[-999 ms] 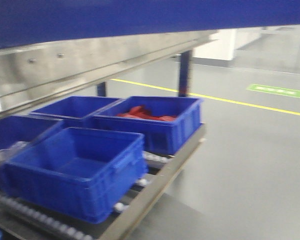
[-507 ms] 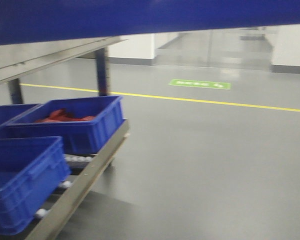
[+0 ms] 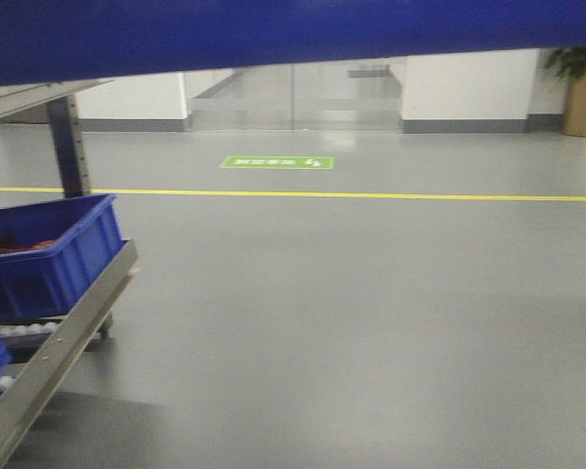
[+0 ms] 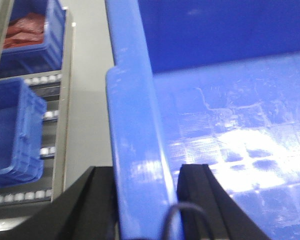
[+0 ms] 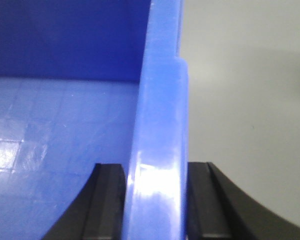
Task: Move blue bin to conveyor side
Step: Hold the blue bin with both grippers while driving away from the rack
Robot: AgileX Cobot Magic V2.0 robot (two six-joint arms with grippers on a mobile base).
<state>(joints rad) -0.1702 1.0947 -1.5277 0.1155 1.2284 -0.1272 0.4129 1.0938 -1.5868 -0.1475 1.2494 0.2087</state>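
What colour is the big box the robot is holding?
Glossy blue; the blue bin shows best in the left wrist view.

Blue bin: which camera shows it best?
Left wrist view: the blue bin shows rim, inner floor and far wall, with the left gripper shut on the rim. Right wrist view shows the other rim in the right gripper, less floor. Front view: only a blue band on top.
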